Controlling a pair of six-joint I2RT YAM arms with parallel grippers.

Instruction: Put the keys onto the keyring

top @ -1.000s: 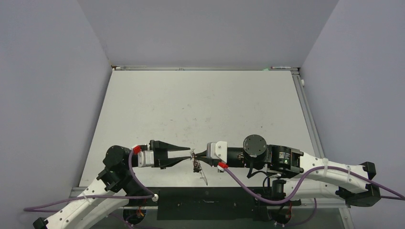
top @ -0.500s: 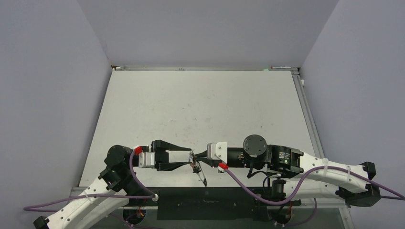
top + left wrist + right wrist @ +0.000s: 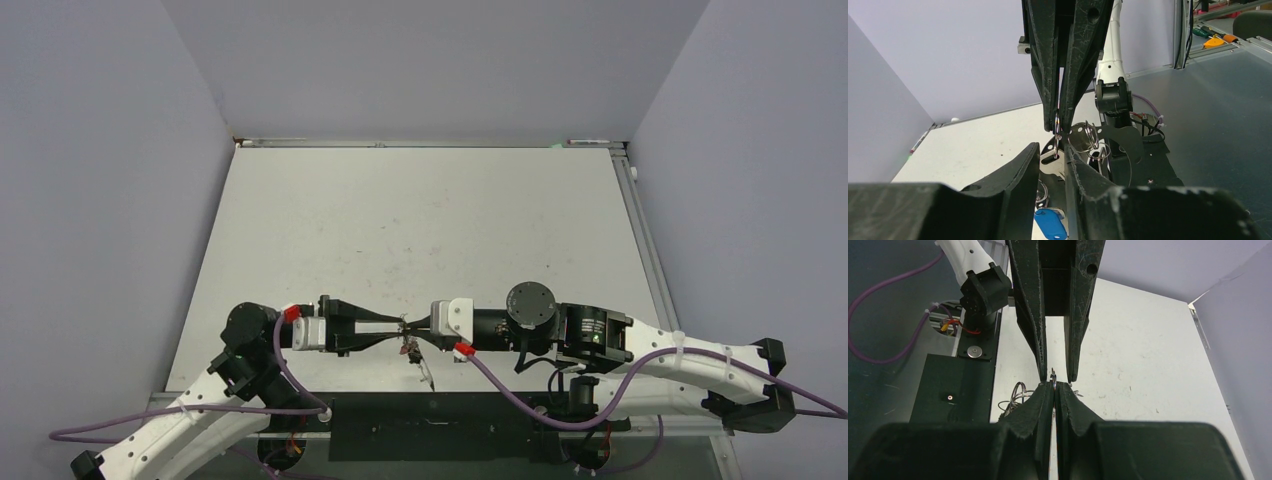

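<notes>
Nearly tip-to-tip: right hand [image 3: 1053, 386] clamped on keys [image 3: 1056, 125]; left hand [image 3: 1053, 150] level, slightly apart.

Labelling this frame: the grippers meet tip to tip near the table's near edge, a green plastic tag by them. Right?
One slip: the tag is blue, not green; the left wrist view shows it. The left gripper and right gripper do meet tip to tip near that edge.

A robot lab bench.
Two robot arms [image 3: 690, 362] stood bolted to a white table [image 3: 330, 220] boxed in by plain grey panels [image 3: 100, 200], purple cables [image 3: 100, 437] trailing, screwdrivers [image 3: 1215, 41] lying beyond.
</notes>
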